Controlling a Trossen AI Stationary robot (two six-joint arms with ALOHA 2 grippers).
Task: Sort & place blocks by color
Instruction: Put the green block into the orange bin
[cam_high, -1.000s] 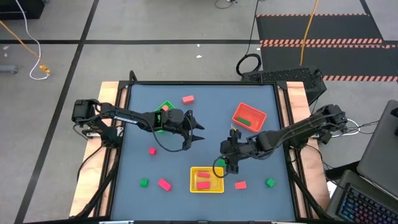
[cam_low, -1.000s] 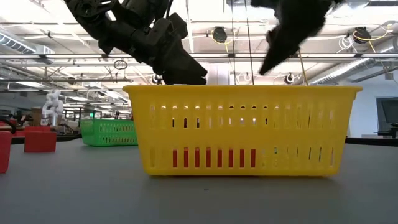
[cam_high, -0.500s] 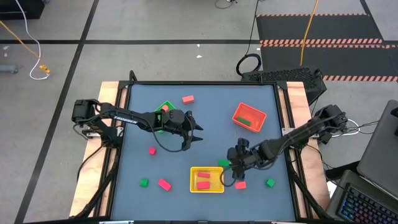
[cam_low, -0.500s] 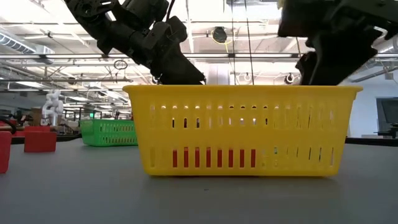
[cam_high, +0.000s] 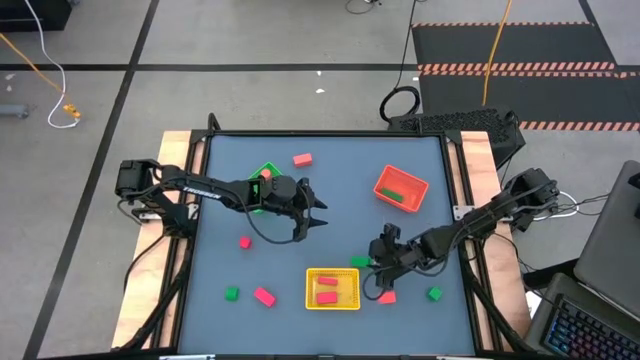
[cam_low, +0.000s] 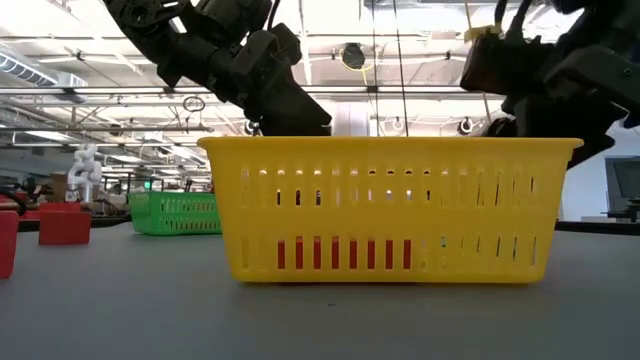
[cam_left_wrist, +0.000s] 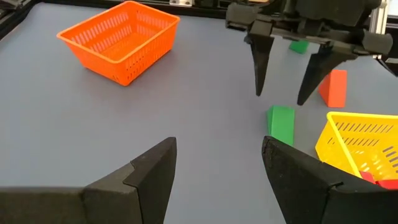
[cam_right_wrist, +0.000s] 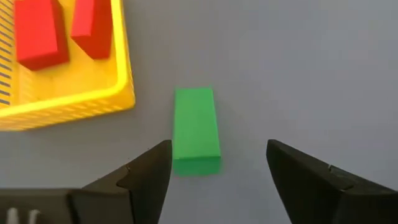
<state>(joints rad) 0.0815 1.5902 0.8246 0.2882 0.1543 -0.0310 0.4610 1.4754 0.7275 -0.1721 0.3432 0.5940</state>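
Observation:
My right gripper (cam_right_wrist: 219, 149) is open and points down over a green block (cam_right_wrist: 196, 129) that lies flat on the table beside the yellow tray (cam_right_wrist: 68, 102). The block's near end sits between the fingertips, closer to one finger; I see no touch. In the high view this gripper (cam_high: 374, 278) hovers right of the yellow tray (cam_high: 352, 300), next to the green block (cam_high: 358, 262). The yellow tray holds two red blocks (cam_right_wrist: 38, 34). My left gripper (cam_high: 312, 215) waits open mid-table, touching nothing. Other blocks lie scattered: pink (cam_high: 386, 297), green (cam_high: 434, 293), red (cam_high: 245, 242).
An orange-red tray (cam_high: 401, 188) with a green block inside stands far right. A green tray (cam_high: 264, 176) sits partly under my left arm. More blocks lie at the far edge (cam_high: 302, 159) and near left (cam_high: 231, 293), (cam_high: 264, 296). The table's middle is bare.
My right gripper has moved toward the table's near edge and slightly right, from over the yellow tray's far right corner to beside its right wall, over the green block. My left arm has kept still. No block has moved.

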